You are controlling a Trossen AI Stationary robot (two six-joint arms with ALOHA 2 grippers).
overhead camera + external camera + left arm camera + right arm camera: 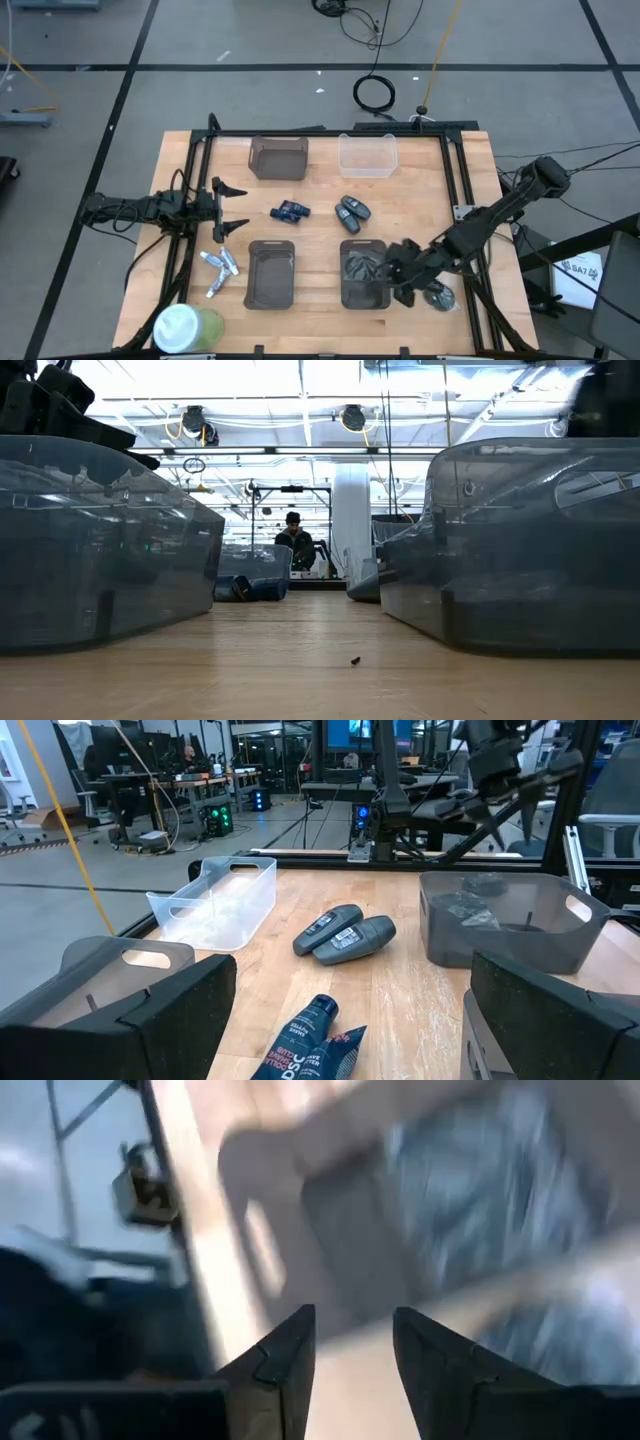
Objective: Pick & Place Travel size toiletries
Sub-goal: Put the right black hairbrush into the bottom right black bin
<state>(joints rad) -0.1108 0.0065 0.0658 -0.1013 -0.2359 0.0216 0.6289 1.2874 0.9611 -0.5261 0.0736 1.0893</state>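
Observation:
The travel size toiletries (219, 270), a few small white-and-silver tubes, lie flat in a loose cluster near the table's near-left area, left of a dark tray (270, 273). My left gripper (240, 208) hovers open above the table just beyond the tubes, toward the far edge, pointing toward the table's right; its wide-apart fingers frame the left wrist view (345, 1005), where the tubes are out of view. My right gripper (393, 268) is open over the right rim of the second dark tray (362, 290); in the blurred right wrist view (355, 1340) nothing shows between its fingers.
Dark blue tubes (290, 211) and two grey oval items (352, 211) lie mid-table. A smoky bin (278, 157) and a clear bin (367, 155) stand at the far edge. A green bottle with a white lid (185, 328) stands at the near-left corner. The right tray holds dark items.

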